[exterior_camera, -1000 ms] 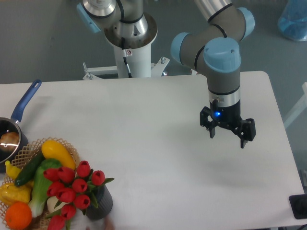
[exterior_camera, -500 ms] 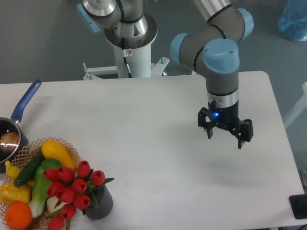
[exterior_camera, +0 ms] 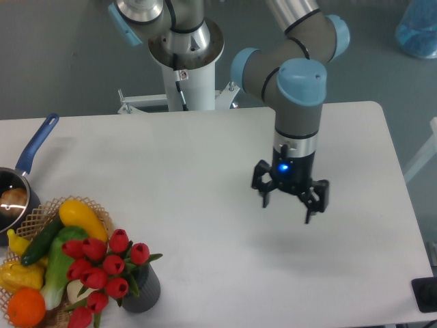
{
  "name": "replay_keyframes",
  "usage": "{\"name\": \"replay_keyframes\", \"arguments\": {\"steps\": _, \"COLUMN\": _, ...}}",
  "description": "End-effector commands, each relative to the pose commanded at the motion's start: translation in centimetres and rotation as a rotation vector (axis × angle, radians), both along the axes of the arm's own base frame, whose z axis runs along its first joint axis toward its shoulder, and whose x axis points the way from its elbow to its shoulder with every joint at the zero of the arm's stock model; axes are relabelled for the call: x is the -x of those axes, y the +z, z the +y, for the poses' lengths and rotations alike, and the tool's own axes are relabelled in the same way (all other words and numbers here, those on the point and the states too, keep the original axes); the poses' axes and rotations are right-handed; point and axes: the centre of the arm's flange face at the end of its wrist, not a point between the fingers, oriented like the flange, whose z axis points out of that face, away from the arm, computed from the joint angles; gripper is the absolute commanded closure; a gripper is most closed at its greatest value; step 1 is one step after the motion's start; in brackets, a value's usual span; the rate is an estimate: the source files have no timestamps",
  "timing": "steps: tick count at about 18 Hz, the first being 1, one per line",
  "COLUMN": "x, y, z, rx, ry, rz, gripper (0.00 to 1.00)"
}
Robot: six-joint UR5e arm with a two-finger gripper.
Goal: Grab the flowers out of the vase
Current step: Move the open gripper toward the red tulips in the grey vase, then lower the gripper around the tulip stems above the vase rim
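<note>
The flowers [exterior_camera: 101, 272], a bunch of red tulips with green stems and leaves, stand in the small dark grey vase [exterior_camera: 142, 292] at the table's front left. The blooms lean left over the wicker basket. My gripper [exterior_camera: 287, 210] hangs above the middle right of the table, far right of the vase. Its fingers point down, spread apart and empty.
A wicker basket [exterior_camera: 33, 217] at the front left holds a yellow squash [exterior_camera: 82, 217], green vegetables and an orange [exterior_camera: 26, 307]. A blue-handled metal pot [exterior_camera: 20, 183] sits at the left edge. The arm's white base [exterior_camera: 186, 65] stands behind the table.
My gripper has moved left and slightly toward the front across the table, still open and empty. The flowers and vase have not moved.
</note>
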Motion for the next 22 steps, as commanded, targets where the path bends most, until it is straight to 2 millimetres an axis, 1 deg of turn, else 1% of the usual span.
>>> {"name": "replay_keyframes", "arguments": {"steps": 4, "x": -2.6, "y": 0.8, "z": 2.4, "rx": -0.206, "ry": -0.076, "rz": -0.179, "gripper": 0.00}}
{"name": "replay_keyframes", "arguments": {"steps": 5, "x": -3.4, "y": 0.8, "z": 3.2, "rx": -0.252, "ry": -0.102, "rz": -0.226, "gripper": 0.00}}
{"name": "replay_keyframes", "arguments": {"steps": 7, "x": -4.3, "y": 0.8, "z": 4.1, "rx": -0.315, "ry": -0.141, "rz": -0.287, "gripper": 0.00}}
{"name": "replay_keyframes", "arguments": {"steps": 9, "x": -4.9, "y": 0.7, "z": 4.7, "rx": -0.321, "ry": -0.145, "rz": -0.312, "gripper": 0.00}}
{"name": "replay_keyframes", "arguments": {"steps": 11, "x": -6.1, "y": 0.7, "z": 5.6, "rx": -0.317, "ry": -0.167, "rz": -0.318, "gripper": 0.00}}
{"name": "replay_keyframes", "arguments": {"steps": 13, "x": -6.9, "y": 0.2, "z": 7.1, "rx": -0.311, "ry": -0.191, "rz": -0.326, "gripper": 0.00}}
{"name": "replay_keyframes", "arguments": {"steps": 16, "x": -6.9, "y": 0.0, "z": 9.3, "rx": -0.314, "ry": -0.221, "rz": -0.319, "gripper": 0.00}}
{"name": "replay_keyframes", "arguments": {"steps": 17, "x": -7.1, "y": 0.1, "z": 10.2, "rx": -0.317, "ry": -0.237, "rz": -0.316, "gripper": 0.00}}
{"name": "replay_keyframes", "arguments": {"steps": 18, "x": -7.7, "y": -0.4, "z": 10.9, "rx": -0.312, "ry": -0.249, "rz": -0.322, "gripper": 0.00}}
{"name": "replay_keyframes", "arguments": {"steps": 20, "x": -8.3, "y": -1.2, "z": 11.8, "rx": -0.305, "ry": -0.264, "rz": -0.332, "gripper": 0.00}}
{"name": "replay_keyframes", "arguments": {"steps": 21, "x": -8.3, "y": -1.4, "z": 12.0, "rx": -0.304, "ry": -0.265, "rz": -0.333, "gripper": 0.00}}
{"name": "replay_keyframes", "arguments": {"steps": 22, "x": -8.3, "y": -1.1, "z": 12.2, "rx": -0.307, "ry": -0.270, "rz": -0.328, "gripper": 0.00}}
